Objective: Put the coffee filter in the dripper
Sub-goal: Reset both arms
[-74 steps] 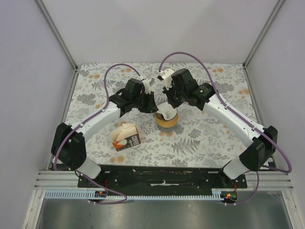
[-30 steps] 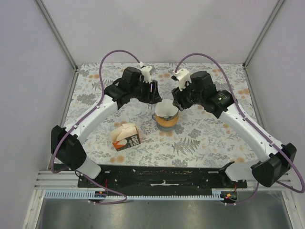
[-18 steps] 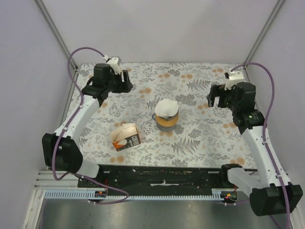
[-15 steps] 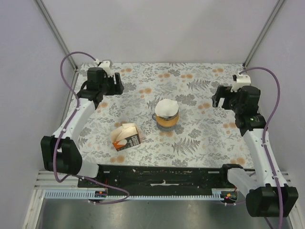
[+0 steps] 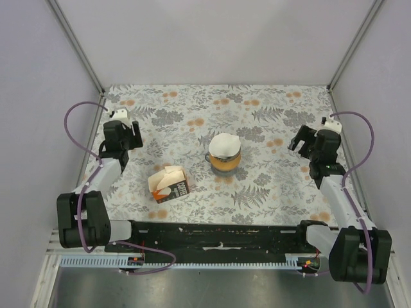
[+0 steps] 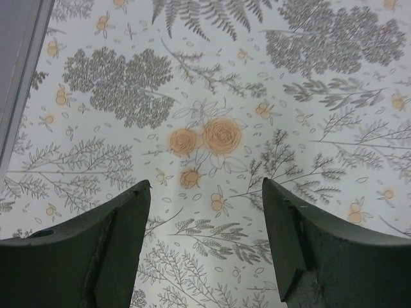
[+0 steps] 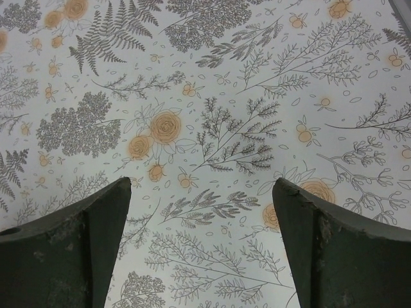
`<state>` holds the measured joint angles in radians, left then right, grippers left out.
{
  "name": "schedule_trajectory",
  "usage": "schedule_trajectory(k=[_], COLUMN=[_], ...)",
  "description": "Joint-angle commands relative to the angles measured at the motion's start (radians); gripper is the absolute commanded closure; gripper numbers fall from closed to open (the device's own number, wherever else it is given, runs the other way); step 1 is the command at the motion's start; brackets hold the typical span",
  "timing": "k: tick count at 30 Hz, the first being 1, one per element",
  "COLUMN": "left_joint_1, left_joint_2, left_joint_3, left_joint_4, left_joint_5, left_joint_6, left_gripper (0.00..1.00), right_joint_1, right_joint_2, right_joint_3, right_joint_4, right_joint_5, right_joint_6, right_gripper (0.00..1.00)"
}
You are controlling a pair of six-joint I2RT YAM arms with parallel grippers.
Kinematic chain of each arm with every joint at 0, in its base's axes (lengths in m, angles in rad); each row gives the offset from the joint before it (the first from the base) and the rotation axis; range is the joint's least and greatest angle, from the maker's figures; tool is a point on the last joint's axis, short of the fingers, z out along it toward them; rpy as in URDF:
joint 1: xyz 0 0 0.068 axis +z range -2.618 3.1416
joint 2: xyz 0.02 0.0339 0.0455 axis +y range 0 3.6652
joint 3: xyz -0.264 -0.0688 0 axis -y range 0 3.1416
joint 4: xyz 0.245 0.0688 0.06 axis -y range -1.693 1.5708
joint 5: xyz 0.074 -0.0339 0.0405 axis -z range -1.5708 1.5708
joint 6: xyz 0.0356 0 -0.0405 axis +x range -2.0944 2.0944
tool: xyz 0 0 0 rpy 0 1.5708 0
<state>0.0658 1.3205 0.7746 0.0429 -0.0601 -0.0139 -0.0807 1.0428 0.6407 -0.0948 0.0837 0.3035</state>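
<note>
The white paper coffee filter (image 5: 225, 144) sits in the top of the dripper (image 5: 224, 160) at the middle of the table; the dripper's thin wire is hard to make out over a tan base. My left gripper (image 5: 128, 128) is far to the left of it, near the table's left edge. My right gripper (image 5: 300, 139) is far to the right. Both are open. In the left wrist view my left gripper (image 6: 205, 186) has only flowered cloth between its fingers. The right wrist view shows the same for my right gripper (image 7: 202, 183). Neither wrist view shows the filter or the dripper.
An orange, white and black coffee carton (image 5: 171, 184) lies on its side left of and nearer than the dripper. The flowered tablecloth (image 5: 257, 192) covers the table. Grey walls with metal posts (image 5: 96, 86) close in the left, right and far sides.
Both arms have pulled away from the dripper to the table's sides and nearer their bases. Both grippers have opened wider. The filter has stayed on the dripper.
</note>
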Motion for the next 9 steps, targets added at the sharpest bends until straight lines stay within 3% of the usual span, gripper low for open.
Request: schedule_trajectory(k=[1, 9], left_joint_1=[0.029, 0.054], left_joint_2=[-0.029, 0.065], left_joint_3=[-0.103, -0.179], left_joint_4=[0.23, 0.31], left_joint_5=[-0.06, -0.043], left_joint_6=[0.042, -0.026], left_gripper=[0.23, 0.24], right_joint_1=[-0.001, -0.001], right_joint_2=[0.008, -0.009], right_joint_3=[-0.047, -0.165], right_joint_4=[0.151, 0.308], right_joint_5=[0.054, 0.082], right_joint_6=[0.034, 0.036], right_gripper=[0.02, 0.02])
